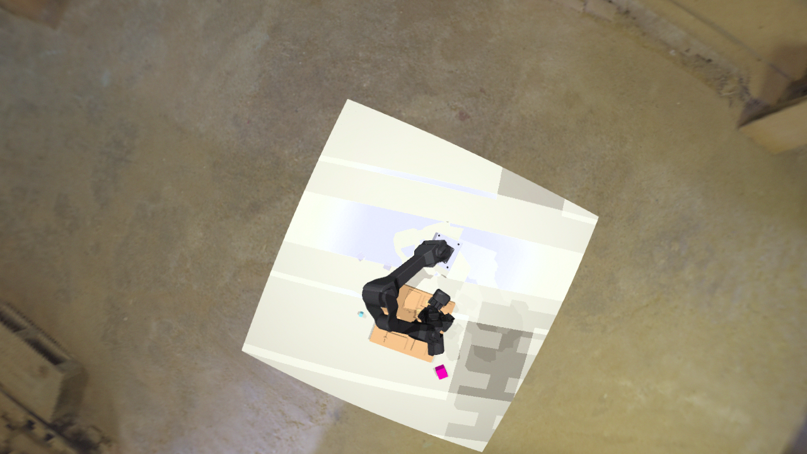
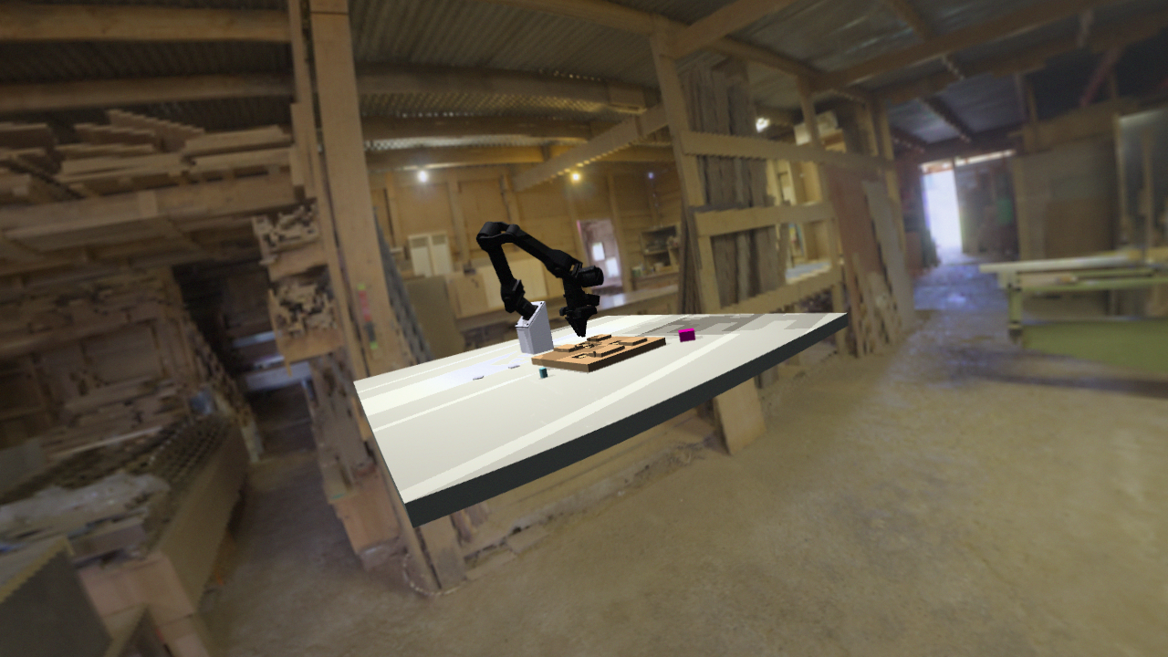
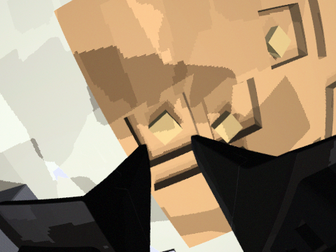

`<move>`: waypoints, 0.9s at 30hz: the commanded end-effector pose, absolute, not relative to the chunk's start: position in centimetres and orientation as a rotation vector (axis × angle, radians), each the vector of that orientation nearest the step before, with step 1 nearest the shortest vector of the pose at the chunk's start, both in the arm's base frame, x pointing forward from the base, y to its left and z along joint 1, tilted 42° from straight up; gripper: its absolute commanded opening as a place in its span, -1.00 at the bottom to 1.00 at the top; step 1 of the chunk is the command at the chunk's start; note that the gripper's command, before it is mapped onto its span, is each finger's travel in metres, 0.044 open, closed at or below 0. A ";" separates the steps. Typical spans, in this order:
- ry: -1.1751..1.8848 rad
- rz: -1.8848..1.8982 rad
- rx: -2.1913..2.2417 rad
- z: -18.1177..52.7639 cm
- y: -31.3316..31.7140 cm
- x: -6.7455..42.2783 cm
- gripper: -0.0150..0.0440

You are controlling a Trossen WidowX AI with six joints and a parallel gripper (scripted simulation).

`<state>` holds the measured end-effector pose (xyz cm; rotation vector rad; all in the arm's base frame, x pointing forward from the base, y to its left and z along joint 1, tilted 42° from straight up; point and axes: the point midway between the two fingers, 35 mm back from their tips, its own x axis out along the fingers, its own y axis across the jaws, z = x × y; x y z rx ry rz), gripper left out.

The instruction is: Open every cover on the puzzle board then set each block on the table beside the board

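The tan puzzle board [image 1: 388, 345] [image 2: 610, 355] [image 3: 210, 14] lies on the white table [image 1: 338, 186] [image 2: 457, 424]. My gripper [image 1: 439, 300] [image 2: 581, 330] [image 3: 169, 145] hangs just above the board's side nearest the arm's base, its fingers partly apart with nothing between them. In the wrist view, small pale cubes sit in square recesses: one [image 3: 165, 128] right ahead of the fingertips, one [image 3: 229, 127] beside it, and one [image 3: 278, 42] farther off. I cannot tell which covers stand open. A magenta block [image 1: 441, 371] [image 2: 686, 334] and a small teal block [image 1: 360, 313] [image 2: 542, 372] rest on the table off the board.
The arm's grey base mount [image 2: 530, 333] stands just behind the board. Small flat pale pieces [image 2: 477, 377] lie on the table near it. The table's front edge [image 2: 620, 424] drops to the workshop floor.
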<state>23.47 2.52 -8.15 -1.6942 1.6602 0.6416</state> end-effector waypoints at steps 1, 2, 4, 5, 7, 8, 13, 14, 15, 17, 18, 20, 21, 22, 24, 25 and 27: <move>1.655 0.693 -1.740 -8.1 2.5 23.5 0.00; 1.654 0.707 -1.751 -8.1 2.5 23.5 0.00; 1.651 0.736 -1.771 -8.1 2.5 23.5 0.00; 1.650 0.750 -1.782 -8.1 2.5 23.5 0.00; 1.646 0.778 -1.802 -8.1 2.5 23.5 0.00; 1.645 0.792 -1.812 -8.1 2.5 23.5 0.00; 1.635 0.864 -1.863 -8.2 2.5 23.5 0.00; 1.633 0.879 -1.873 -8.2 2.5 23.5 0.00; 1.631 0.893 -1.883 -8.2 2.5 23.5 0.00; 1.626 0.922 -1.903 -8.2 2.5 23.5 0.00; 1.623 0.937 -1.913 -8.2 2.5 23.5 0.00; 1.618 0.966 -1.933 -8.2 2.5 23.5 0.00; 1.615 0.981 -1.943 -8.2 2.5 23.5 0.00; 1.612 0.996 -1.953 -8.2 2.5 23.5 0.00; 1.606 1.026 -1.972 -8.2 2.5 23.5 0.00; 1.603 1.041 -1.982 -8.2 2.5 23.5 0.00; 1.597 1.068 -2.000 -8.2 2.5 23.5 0.00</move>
